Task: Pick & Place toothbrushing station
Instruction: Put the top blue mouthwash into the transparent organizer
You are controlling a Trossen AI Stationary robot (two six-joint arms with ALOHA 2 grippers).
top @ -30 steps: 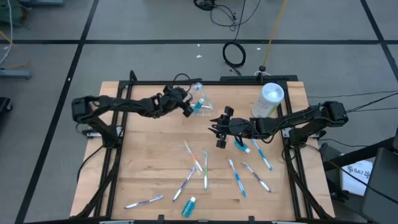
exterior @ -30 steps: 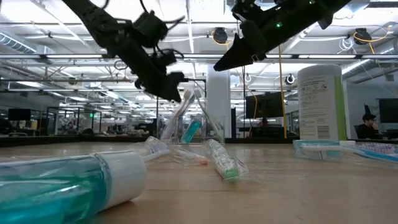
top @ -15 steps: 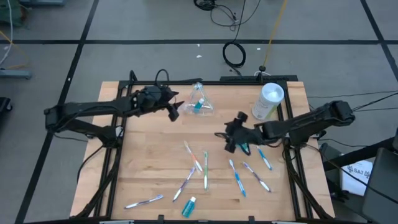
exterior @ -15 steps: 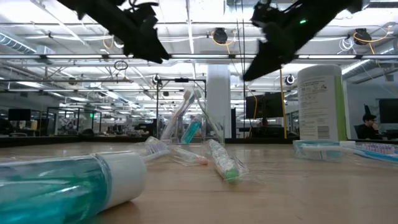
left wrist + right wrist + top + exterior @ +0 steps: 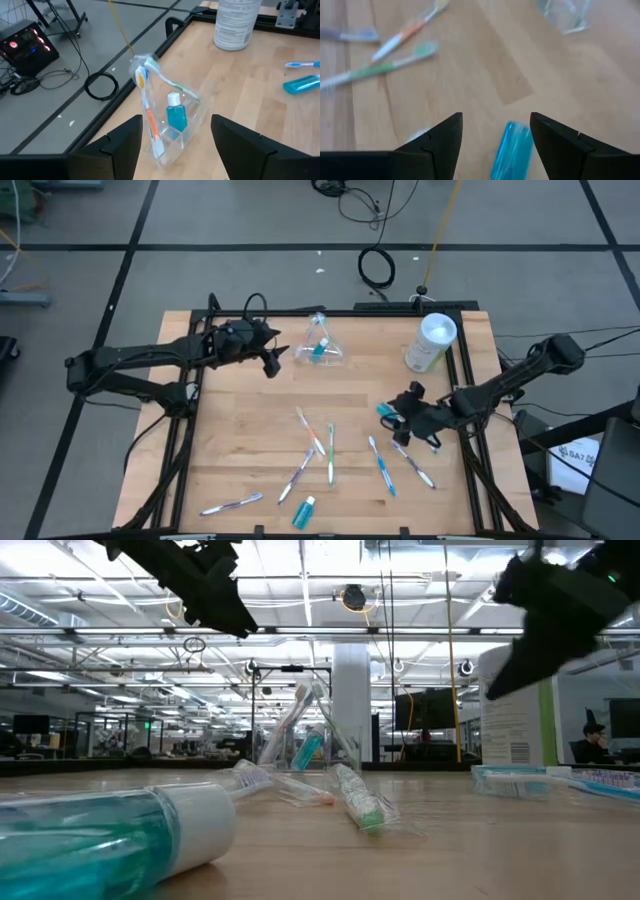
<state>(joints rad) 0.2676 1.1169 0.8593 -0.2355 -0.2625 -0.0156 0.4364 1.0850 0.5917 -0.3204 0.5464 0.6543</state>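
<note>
A clear cup (image 5: 320,346) stands on the table at the far middle, holding toothbrushes and a small blue bottle (image 5: 175,116). My left gripper (image 5: 272,362) is open and empty, hovering left of the cup. The cup also shows ahead of its fingers in the left wrist view (image 5: 159,150). My right gripper (image 5: 402,412) is open and empty at the right, just right of a blue tube (image 5: 384,411) lying on the table. The tube shows between its fingers (image 5: 512,150), below them. Several toothbrushes (image 5: 330,450) lie loose on the near middle.
A white canister (image 5: 432,340) stands at the far right. A blue bottle (image 5: 305,510) lies by the near edge, with a toothbrush (image 5: 232,503) to its left. More toothbrushes (image 5: 412,464) lie near my right gripper. Bare wood lies between the cup and the loose brushes.
My left gripper has drawn back from the cup toward the table's left edge and risen; the cup stays in place. My right gripper has gone toward the table's right and near edges, ending beside the blue tube, which has not moved.
</note>
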